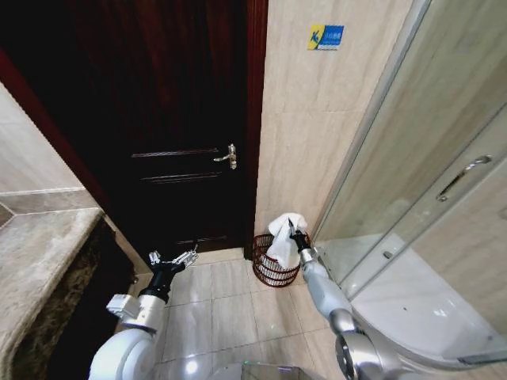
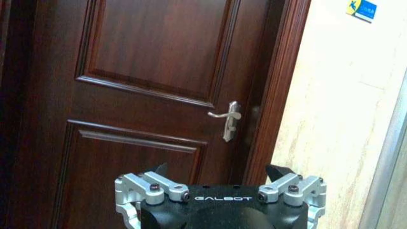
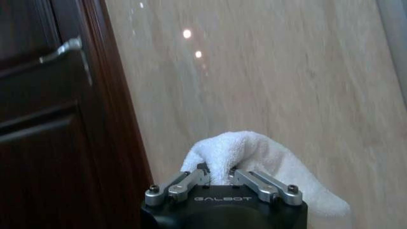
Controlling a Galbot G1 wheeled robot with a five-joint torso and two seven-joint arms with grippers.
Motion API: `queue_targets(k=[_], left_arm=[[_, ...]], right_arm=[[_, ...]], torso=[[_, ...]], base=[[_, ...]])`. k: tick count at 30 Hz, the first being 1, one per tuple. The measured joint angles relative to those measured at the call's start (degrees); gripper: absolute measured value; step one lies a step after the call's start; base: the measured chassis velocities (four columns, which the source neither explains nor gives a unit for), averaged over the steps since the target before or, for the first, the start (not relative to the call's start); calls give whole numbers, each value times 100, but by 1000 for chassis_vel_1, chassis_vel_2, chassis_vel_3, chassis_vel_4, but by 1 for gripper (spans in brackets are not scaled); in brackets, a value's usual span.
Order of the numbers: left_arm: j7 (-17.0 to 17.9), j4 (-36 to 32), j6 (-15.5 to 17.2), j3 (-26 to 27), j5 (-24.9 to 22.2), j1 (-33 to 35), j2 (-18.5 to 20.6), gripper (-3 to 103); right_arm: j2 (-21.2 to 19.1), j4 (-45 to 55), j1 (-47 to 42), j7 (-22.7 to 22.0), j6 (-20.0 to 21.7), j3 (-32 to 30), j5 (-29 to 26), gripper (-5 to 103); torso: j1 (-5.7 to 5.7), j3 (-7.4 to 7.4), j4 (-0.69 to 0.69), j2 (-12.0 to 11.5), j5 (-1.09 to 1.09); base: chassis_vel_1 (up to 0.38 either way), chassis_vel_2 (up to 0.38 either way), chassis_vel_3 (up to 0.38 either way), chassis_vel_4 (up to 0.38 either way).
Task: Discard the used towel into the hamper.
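Towel (image 1: 281,237) hangs into hamper (image 1: 273,269), right end effector (image 1: 295,236) gripping.

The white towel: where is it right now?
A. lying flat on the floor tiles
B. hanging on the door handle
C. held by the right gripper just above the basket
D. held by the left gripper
C: the right gripper is pinched on the towel, which hangs over the open top of the hamper; the left gripper is open with nothing in it, off by the door.
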State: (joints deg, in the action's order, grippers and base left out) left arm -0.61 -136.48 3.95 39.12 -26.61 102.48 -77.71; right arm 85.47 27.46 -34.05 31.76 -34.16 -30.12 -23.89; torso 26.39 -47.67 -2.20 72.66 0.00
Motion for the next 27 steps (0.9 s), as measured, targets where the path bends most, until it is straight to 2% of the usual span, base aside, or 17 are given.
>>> queue_targets(k=[1, 3, 4, 5, 7, 9, 10, 13, 15, 16, 17, 18, 19, 23, 24, 26, 27], left_arm=[[0, 0, 0, 0, 0, 0, 0, 100], [0, 0, 0, 0, 0, 0, 0, 100], [0, 0, 0, 0, 0, 0, 0, 100], [0, 0, 0, 0, 0, 0, 0, 100], [0, 0, 0, 0, 0, 0, 0, 100], [0, 0, 0, 0, 0, 0, 0, 100], [0, 0, 0, 0, 0, 0, 0, 100], [0, 0, 0, 0, 0, 0, 0, 100], [0, 0, 0, 0, 0, 0, 0, 100], [0, 0, 0, 0, 0, 0, 0, 100], [0, 0, 0, 0, 0, 0, 0, 100], [0, 0, 0, 0, 0, 0, 0, 100], [0, 0, 0, 0, 0, 0, 0, 100], [0, 0, 0, 0, 0, 0, 0, 100], [0, 0, 0, 0, 0, 0, 0, 100], [0, 0, 0, 0, 0, 0, 0, 100], [0, 0, 0, 0, 0, 0, 0, 100]], right_arm=[[0, -23, 0, -39, 38, -8, 57, 9], [-16, 47, -49, -508, 413, -129, 831, 9], [-39, 97, -75, -588, 527, -144, 1002, 9], [-39, 97, -75, -588, 527, -144, 1002, 9], [-164, 248, -160, -831, 993, -107, 1307, 9], [-180, 258, -163, -880, 1066, -100, 1310, 9], [-215, 349, -180, -1033, 1352, -70, 1279, 6], [-318, 627, -255, -1120, 1823, 67, 1031, 21], [-368, 757, -294, -1114, 2016, 111, 999, 21], [-417, 870, -332, -1068, 2200, 156, 996, 32], [-430, 884, -337, -1020, 2245, 172, 997, 32], [-429, 883, -337, -997, 2250, 175, 1004, 37], [-429, 883, -337, -997, 2250, 175, 1004, 37], [-312, 744, -281, -971, 2126, 144, 1171, 59], [-312, 744, -281, -971, 2126, 144, 1171, 59], [-274, 652, -258, -1033, 2105, 133, 1349, 70], [-274, 652, -258, -1033, 2105, 133, 1349, 70]], torso=[[0, 0, 0, 0, 0], [0, 0, -1, 0, 0], [0, 0, -1, 0, 1], [0, 0, -1, 0, 1], [0, 0, 2, 0, 0], [0, 0, 2, 0, 0], [0, 0, 2, 0, 0], [0, 0, 0, 0, 1], [0, 0, 0, 0, 0], [0, 0, 1, 0, -1], [0, 0, 1, 0, 0], [0, 0, 1, 0, 0], [0, 0, 1, 0, 0], [0, 0, 0, 0, 1], [0, 0, 0, 0, 1], [0, 0, -1, 0, 0], [0, 0, -1, 0, 0]], base=[[0, 0, 0, 0], [0, 0, 0, 0], [0, 0, 0, 0], [0, 0, 0, 0], [0, 0, 0, 0], [0, 0, 0, 0], [0, 0, 0, 0], [0, 0, 0, 0], [0, 0, 0, 0], [0, 0, 0, 0], [0, 0, 0, 0], [0, 0, 0, 0], [0, 0, 0, 0], [0, 0, 0, 0], [0, 0, 0, 0], [0, 0, 0, 0], [0, 0, 0, 0]])
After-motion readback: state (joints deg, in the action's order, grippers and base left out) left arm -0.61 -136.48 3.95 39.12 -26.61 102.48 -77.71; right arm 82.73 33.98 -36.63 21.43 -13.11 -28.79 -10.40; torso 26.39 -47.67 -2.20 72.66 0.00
